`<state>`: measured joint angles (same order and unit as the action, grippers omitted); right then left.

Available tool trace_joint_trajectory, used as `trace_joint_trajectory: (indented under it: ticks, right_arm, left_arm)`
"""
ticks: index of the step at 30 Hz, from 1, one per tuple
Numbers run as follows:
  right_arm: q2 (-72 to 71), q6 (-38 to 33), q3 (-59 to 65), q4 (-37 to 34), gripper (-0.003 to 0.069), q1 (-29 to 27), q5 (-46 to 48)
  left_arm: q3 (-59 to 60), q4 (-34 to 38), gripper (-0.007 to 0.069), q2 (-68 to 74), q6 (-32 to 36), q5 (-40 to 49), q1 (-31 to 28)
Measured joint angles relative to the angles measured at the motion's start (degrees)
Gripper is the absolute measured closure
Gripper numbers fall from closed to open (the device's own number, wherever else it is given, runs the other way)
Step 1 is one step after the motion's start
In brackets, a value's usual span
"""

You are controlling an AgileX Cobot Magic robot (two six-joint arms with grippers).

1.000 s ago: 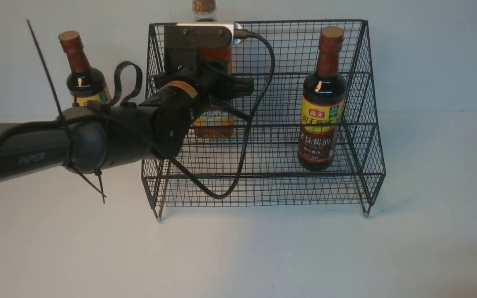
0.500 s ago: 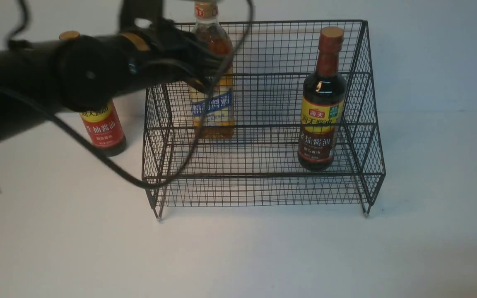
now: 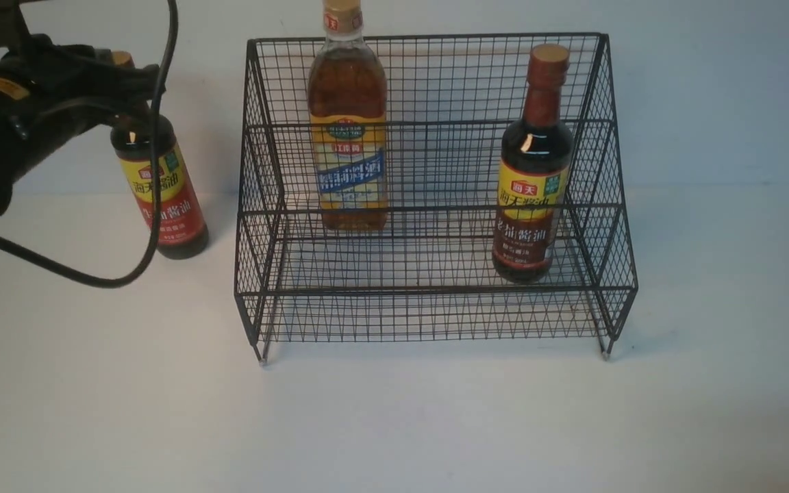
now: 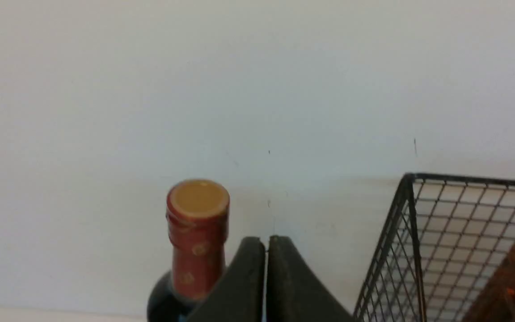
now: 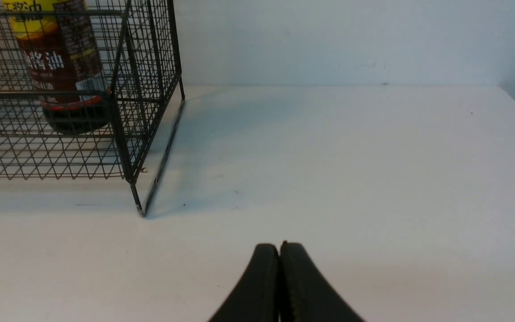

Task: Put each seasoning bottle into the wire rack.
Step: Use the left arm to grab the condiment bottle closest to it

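Outside wire rack (image 3: 435, 291): red-band bottle (image 3: 161, 198) stood; last one left
Left claw (image 4: 266, 243): closed, empty, beside its neck
Right claw (image 5: 280, 246): closed, empty
Next: opening round neck, likely

A flat white matte tabletop (image 3: 394, 424) is spread across the near ground and is met at the far side by a plain pale wall (image 3: 709, 89) (faintly bluish towards the right). Soft, even light is cast throughout.

Black wire rack (image 3: 429, 291) on bench (image 3: 394, 424), amber bottle (image 3: 348, 137) upright inside left, brown-band bottle (image 3: 531, 198) upright inside right, red-band bottle (image 3: 175, 212) outside, near rack's left side
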<state>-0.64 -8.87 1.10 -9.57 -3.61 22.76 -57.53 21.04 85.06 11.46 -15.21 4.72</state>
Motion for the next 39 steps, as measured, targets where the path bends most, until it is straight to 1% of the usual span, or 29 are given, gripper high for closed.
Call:
trace_joint_trajectory:
  ticks: [3,4,8,9,10,12,13,16,17,21,25,39]
  right_arm:
    - [0.0,0.0,0.0,0.0,0.0673,0.0,0.0]
    - [0.0,0.0,0.0,0.0,0.0673,0.0,0.0]
    - [0.0,0.0,0.0,0.0,0.0673,0.0,0.0]
    - [0.0,0.0,0.0,0.0,0.0673,0.0,0.0]
    - [0.0,0.0,0.0,0.0,0.0673,0.0,0.0]
    - [0.0,0.0,0.0,0.0,0.0673,0.0,0.0]
    - [0.0,0.0,0.0,0.0,0.0673,0.0,0.0]
    - [0.0,0.0,0.0,0.0,0.0673,0.0,0.0]
    - [0.0,0.0,0.0,0.0,0.0673,0.0,0.0]
    - [0.0,0.0,0.0,0.0,0.0673,0.0,0.0]
    - [0.0,0.0,0.0,0.0,0.0673,0.0,0.0]
    - [0.0,0.0,0.0,0.0,0.0673,0.0,0.0]
  left_arm:
    - [0.0,0.0,0.0606,1.3,0.1,-5.2,-0.5]
    - [0.0,0.0,0.0606,1.4,0.1,-5.5,-0.6]
    - [0.0,0.2,0.0518,4.2,0.1,-10.0,-2.4]
    - [0.0,0.2,0.0512,4.4,0.1,-10.2,-2.4]
    - [0.0,0.1,0.0468,5.5,0.1,-11.3,-2.7]
    - [0.0,-0.8,0.0417,7.0,0.1,-12.4,-2.7]
    - [0.0,-2.0,0.0377,8.0,0.0,-13.1,-2.7]
    - [0.0,-5.5,0.0291,10.2,-1.3,-15.5,-2.7]
    - [0.0,-6.3,0.0250,11.2,-1.9,-16.7,-2.7]
    - [0.0,-6.7,0.0173,12.9,-2.5,-19.5,-2.7]
    - [-0.8,-6.8,0.0146,14.2,-2.9,-19.7,-2.7]
    - [-7.1,-6.9,0.0144,21.2,-2.9,-19.4,-3.2]
